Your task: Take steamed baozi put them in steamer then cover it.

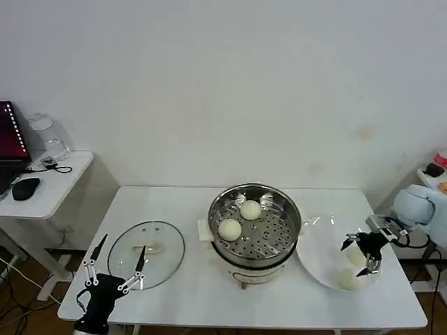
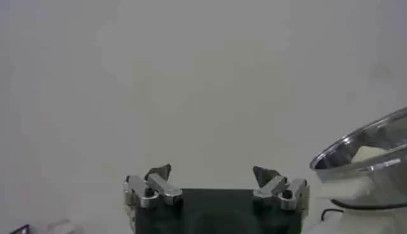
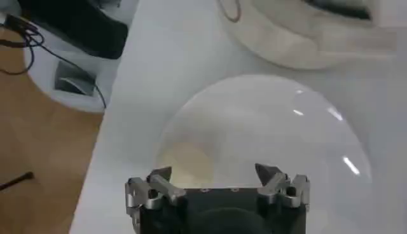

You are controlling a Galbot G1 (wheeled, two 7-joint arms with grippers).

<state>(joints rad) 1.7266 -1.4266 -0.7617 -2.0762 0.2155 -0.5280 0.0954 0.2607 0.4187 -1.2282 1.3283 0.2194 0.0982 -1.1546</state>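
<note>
The left gripper [image 1: 115, 269] is hanging open and idle at the near left edge of the desk [image 1: 188, 293], just beside the glass lid [image 1: 147, 255]. The right gripper [image 1: 364, 252] is hovering with its jaws spread and empty over the white plate [image 1: 318, 262], where 2 steamed baozi [image 1: 348, 279] are lying directly beneath and just nearer than its fingertips, making this the closer arm for the next pick. Farther in, the steamer [image 1: 255, 223] is holding 2 buns already on its perforated tray, leftward of the plate.
</note>
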